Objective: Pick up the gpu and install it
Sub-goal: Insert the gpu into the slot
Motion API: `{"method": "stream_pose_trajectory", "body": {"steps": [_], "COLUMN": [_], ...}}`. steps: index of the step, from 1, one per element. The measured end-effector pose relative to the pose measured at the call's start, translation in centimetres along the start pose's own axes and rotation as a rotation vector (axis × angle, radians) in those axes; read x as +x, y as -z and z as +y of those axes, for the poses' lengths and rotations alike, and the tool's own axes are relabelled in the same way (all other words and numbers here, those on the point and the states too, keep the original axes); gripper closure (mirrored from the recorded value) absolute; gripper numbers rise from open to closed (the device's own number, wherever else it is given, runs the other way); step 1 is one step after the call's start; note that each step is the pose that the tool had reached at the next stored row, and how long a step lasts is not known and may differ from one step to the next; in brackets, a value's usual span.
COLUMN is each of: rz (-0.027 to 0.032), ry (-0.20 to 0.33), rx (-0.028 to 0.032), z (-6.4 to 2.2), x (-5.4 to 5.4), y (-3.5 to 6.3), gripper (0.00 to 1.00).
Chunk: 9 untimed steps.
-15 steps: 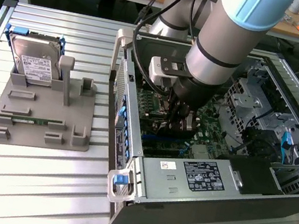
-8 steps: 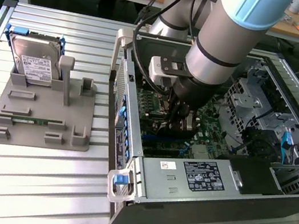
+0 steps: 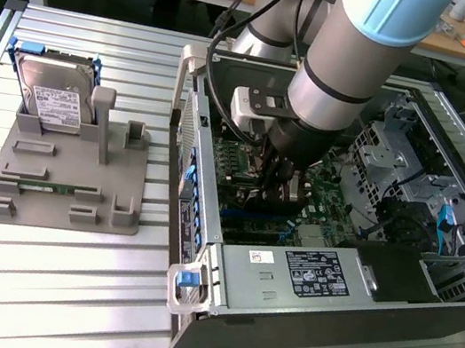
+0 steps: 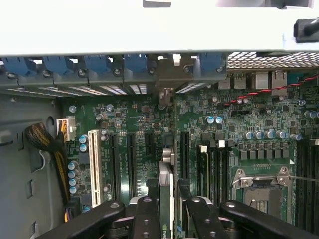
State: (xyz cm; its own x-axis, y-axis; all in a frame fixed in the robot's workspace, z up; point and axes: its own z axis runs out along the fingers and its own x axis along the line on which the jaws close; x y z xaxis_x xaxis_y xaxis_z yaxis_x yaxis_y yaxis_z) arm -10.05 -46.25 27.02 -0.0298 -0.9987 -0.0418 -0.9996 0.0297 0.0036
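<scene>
Black fingers [image 4: 149,219] of the gripper [image 4: 167,211] clamp the gpu [image 4: 165,199] edge-on at the lower centre of the wrist view, over the motherboard [image 4: 149,119] slots. Centre frame in the exterior view, the arm reaches down into the open computer case [image 3: 285,283]. Pickup looks done; the card hangs at a slot, its rear end reaching toward the blue latches [image 4: 134,63], and whether it is fully seated I cannot tell.
</scene>
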Motion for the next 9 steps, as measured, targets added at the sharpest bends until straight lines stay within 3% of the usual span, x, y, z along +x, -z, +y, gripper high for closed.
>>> {"method": "stream_pose_trajectory", "body": {"steps": [9], "rz": [-0.0021], "ry": [0.0], "rx": [0.001], "z": [-0.01], "x": [-0.02], "y": [0.06], "gripper": [0.75]}}
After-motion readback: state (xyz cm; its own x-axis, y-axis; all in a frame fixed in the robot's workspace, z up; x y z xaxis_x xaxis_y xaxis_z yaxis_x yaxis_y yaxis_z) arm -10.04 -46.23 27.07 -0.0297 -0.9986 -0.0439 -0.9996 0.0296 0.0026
